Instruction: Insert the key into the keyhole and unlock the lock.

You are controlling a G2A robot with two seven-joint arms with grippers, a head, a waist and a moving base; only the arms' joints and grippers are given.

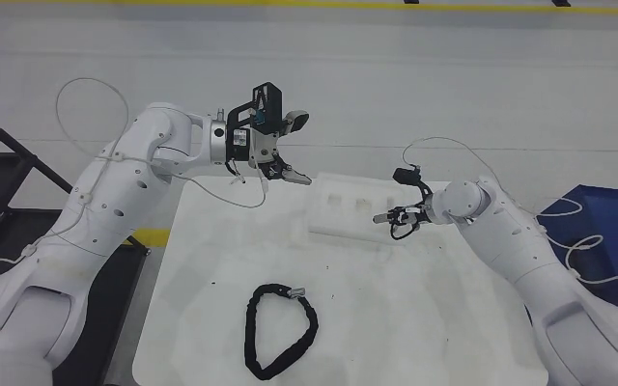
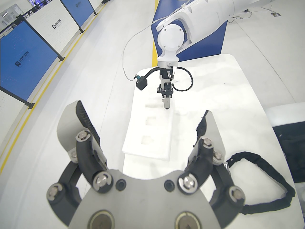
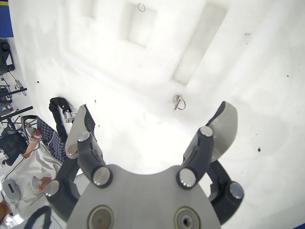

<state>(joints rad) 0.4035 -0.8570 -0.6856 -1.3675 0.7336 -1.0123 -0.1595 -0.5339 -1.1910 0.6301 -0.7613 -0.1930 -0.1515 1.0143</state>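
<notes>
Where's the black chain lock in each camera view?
Top view: chain lock on the table, nearer the robot than the foam tray.
Left wrist view: it loops beside a left gripper finger, tray beyond.
Right wrist view: its end peeks behind a right gripper finger.
Shared landmark: the foam tray.

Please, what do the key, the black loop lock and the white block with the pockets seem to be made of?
Key: bare metal, silvery and shiny.
Loop lock: probably a chain or cable under a black fabric sleeve, matte and wrinkled; its end piece looks like polished metal.
White block: likely foam, matte, with soft-edged cut pockets.
</notes>
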